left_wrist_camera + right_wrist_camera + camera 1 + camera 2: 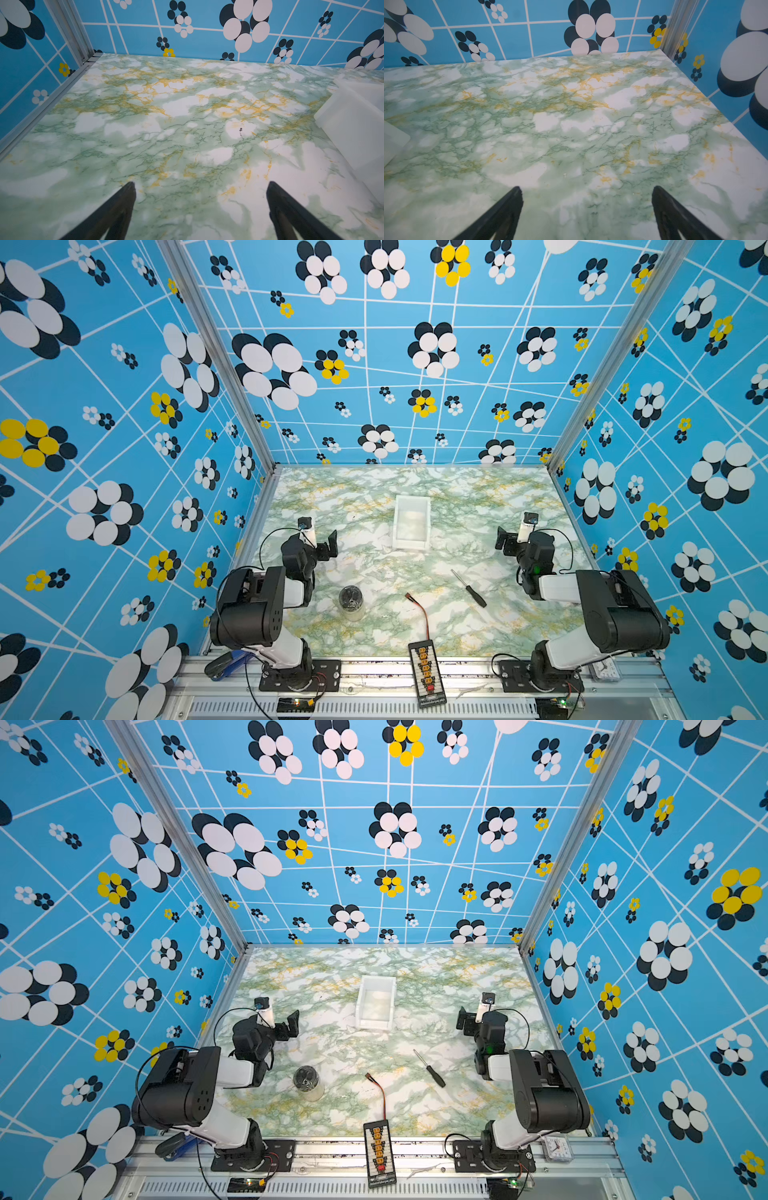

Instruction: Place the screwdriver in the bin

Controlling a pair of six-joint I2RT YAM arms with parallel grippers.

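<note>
- both spread wide, holding nothing: left end effector, right end effector.
- screwdriver lies flat on the table near my right side, outside the bin.
- slim and round, it'd probably roll away if i pinch off-centre.

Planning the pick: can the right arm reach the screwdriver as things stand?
Probably yes: the screwdriver lies flat on bare tabletop, apart from the red-black wire, close to the right arm, whose jaws stand open.

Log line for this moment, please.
phase: pre-grasp | screwdriver: lying on table, untouched | bin: no screwdriver inside | left pincer: open, empty | right pincer: open, empty
</note>
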